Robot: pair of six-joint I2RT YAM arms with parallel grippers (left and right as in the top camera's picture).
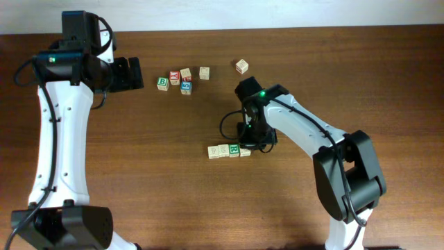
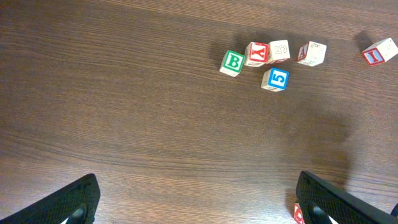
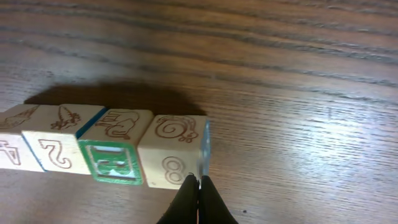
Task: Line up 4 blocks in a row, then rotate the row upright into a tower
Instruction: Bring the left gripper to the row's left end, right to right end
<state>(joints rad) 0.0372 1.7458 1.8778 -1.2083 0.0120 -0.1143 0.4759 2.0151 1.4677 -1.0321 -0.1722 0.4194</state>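
Four pale wooden blocks (image 1: 229, 150) lie in a straight row at the table's middle. In the right wrist view they show a 4 (image 3: 9, 146), a 2 (image 3: 55, 146), a green-framed letter (image 3: 112, 160) and an 8 (image 3: 169, 155) with a blue right side. My right gripper (image 3: 198, 182) is shut with nothing between its fingers; its tips touch the lower right corner of the 8 block. From above, the right gripper (image 1: 251, 139) stands over the row's right end. My left gripper (image 1: 135, 74) hangs open at the back left, far from the row.
A second cluster sits at the back: a green B cube (image 2: 232, 62), a red Y cube (image 2: 255, 53), a blue 5 cube (image 2: 275, 79) and pale ones. A lone cube (image 1: 241, 66) lies further right. A red-marked cube (image 2: 298, 213) peeks beside my left gripper's right finger.
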